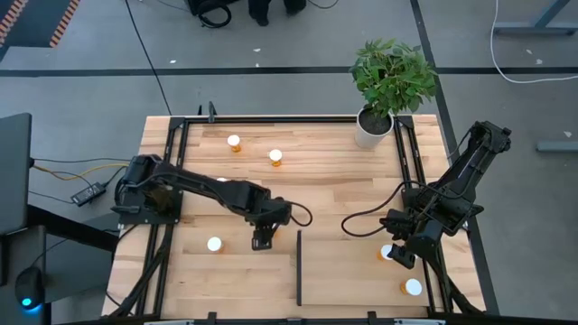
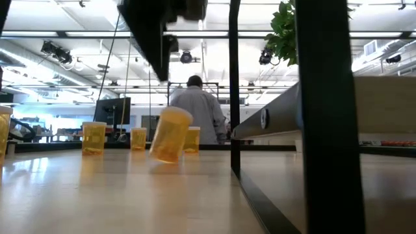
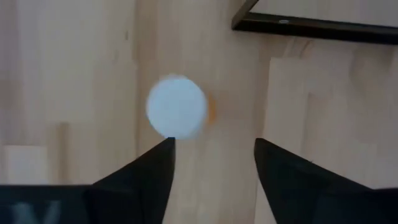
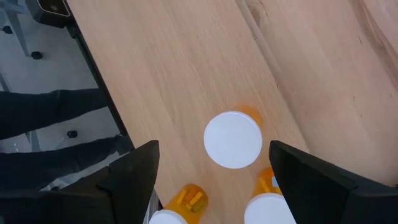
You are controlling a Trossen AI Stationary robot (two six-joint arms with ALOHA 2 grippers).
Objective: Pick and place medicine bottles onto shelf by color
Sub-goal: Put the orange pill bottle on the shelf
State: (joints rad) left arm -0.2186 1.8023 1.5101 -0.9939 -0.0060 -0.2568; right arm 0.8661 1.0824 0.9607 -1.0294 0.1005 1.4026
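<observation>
Left tool: hung low over the light plank table, on the near side of the thin black strip edging the light-wood shelf panel.
- Dark fingers stood apart, nothing between them.
- Small orange pill bottle with round white cap sat just ahead of the fingertips, cap edge nearly at one tip.
- Same bottle seen tilted in the low view, leaning off upright; could not tell whether its base rested on the table.
- Second white-capped bottle stood off to the tool's outer side, apart from it.
- Two more orange white-capped bottles stood well ahead of the tool, toward the far edge of the table.

Right tool: held over the far side of the shelf panel from the strip.
- Fingers spread wide, gripping nothing.
- Upright orange bottle with white cap stood on the wood just ahead of the gap between the fingers.
- Another white-capped bottle sat closer in under the tool, and an orange bottle stood upright near the other finger.
- One further capped bottle stood near the tool on the shelf.

Green potted plant in white pot stood at the far corner. Person stood in the room beyond the table.
</observation>
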